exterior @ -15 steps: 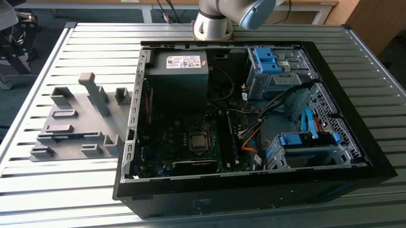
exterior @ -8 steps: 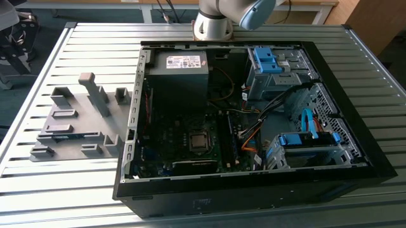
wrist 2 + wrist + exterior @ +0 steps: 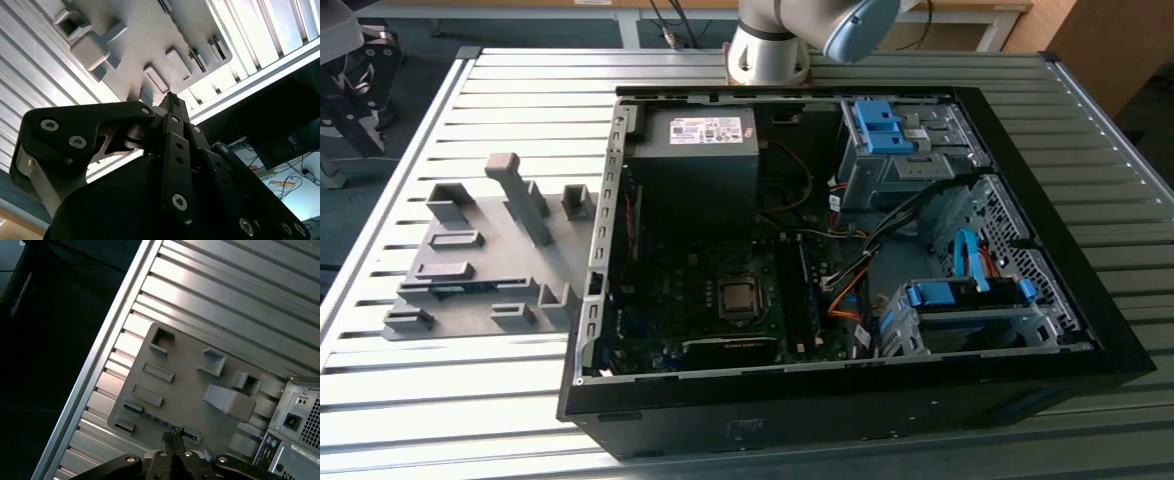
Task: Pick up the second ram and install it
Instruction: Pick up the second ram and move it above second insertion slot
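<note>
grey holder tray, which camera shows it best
First wrist view: the grey holder tray lies almost whole, seen from above. The exterior view shows it obliquely, beside the computer case. The second wrist view shows it partly behind the end effector.

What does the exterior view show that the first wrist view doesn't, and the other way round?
The exterior view looks inside the open computer case: the motherboard, the power supply, blue drive-bay clips and the arm's base. The first wrist view brings the claw, fingers together, and the case's back panel with its power socket. Both share the grey holder tray and the slatted metal table.
</note>
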You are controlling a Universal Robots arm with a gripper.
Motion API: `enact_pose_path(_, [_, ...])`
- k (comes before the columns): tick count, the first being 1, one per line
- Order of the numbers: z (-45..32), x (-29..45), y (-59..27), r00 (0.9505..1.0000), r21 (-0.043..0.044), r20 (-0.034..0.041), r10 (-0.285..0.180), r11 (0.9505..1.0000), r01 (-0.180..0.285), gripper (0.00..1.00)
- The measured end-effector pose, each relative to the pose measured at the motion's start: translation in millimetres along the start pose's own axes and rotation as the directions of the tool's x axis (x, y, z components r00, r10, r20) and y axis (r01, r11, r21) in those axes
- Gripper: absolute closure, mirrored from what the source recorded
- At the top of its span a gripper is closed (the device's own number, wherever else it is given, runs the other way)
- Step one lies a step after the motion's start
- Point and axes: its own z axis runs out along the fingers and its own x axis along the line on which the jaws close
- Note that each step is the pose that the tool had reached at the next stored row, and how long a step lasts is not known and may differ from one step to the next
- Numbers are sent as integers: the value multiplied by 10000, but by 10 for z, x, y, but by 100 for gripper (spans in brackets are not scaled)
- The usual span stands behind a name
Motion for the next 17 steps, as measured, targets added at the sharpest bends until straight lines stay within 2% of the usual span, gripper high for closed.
enact_pose_path(17, [3, 0, 0, 9985, 4, -23, -550, 9985, 550, 89])
